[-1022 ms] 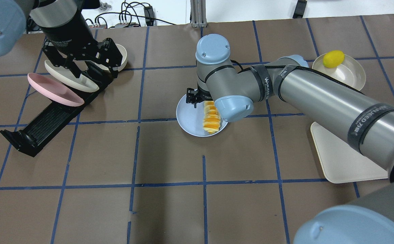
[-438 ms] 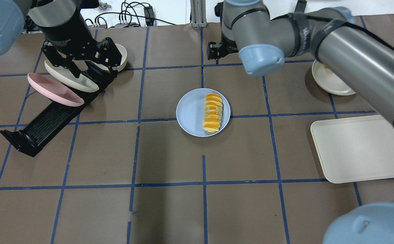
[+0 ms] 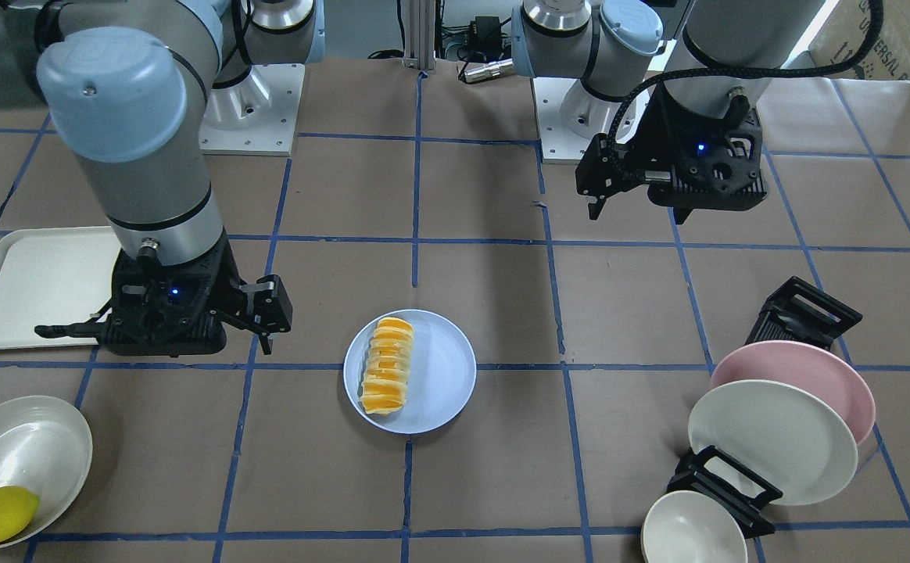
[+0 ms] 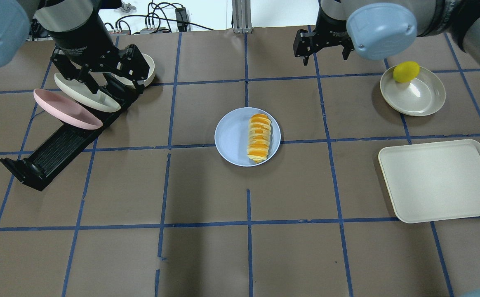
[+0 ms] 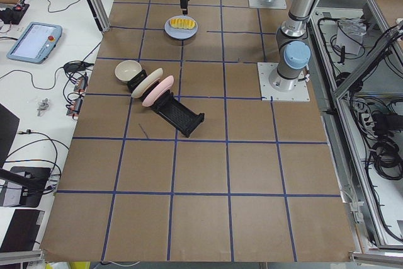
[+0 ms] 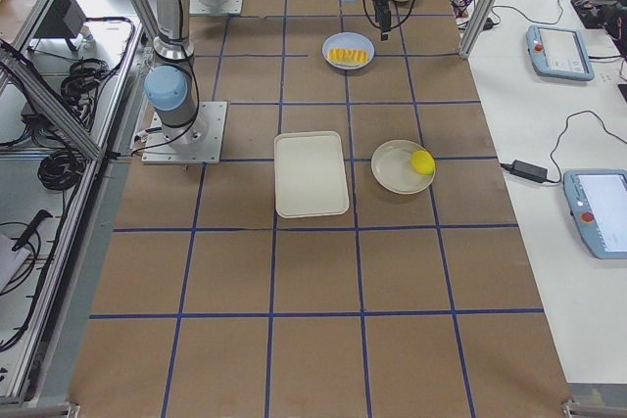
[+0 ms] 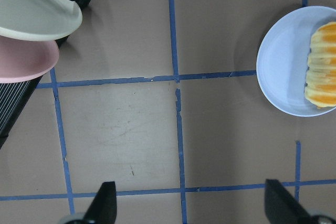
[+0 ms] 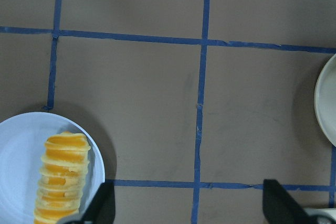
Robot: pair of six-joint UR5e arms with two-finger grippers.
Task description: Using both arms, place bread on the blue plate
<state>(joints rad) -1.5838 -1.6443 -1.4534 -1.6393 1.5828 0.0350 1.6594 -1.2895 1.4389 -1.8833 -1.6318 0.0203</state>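
The orange-and-cream striped bread (image 4: 259, 138) lies lengthwise on the right half of the blue plate (image 4: 231, 138) at the table's middle, but on the left half in the front-facing view (image 3: 386, 364). Nothing holds it. My right gripper (image 4: 324, 49) hangs open and empty above the table, beyond and to the right of the plate; its wrist view shows spread fingertips (image 8: 102, 205) with the bread (image 8: 60, 187) at lower left. My left gripper (image 4: 100, 72) is open and empty over the dish rack; its wrist view shows the blue plate (image 7: 281, 66) at right.
A black dish rack (image 4: 64, 140) at left holds a pink plate (image 4: 67, 109) and a cream-white plate (image 4: 85, 97), with a small bowl (image 4: 152, 68) behind. A cream bowl (image 4: 423, 97) with a yellow lemon (image 4: 406, 71) and a cream tray (image 4: 440, 181) sit at right.
My right gripper has left the plate, risen and swung to the far right side of the table. The bread stays on the blue plate. The left arm has not moved.
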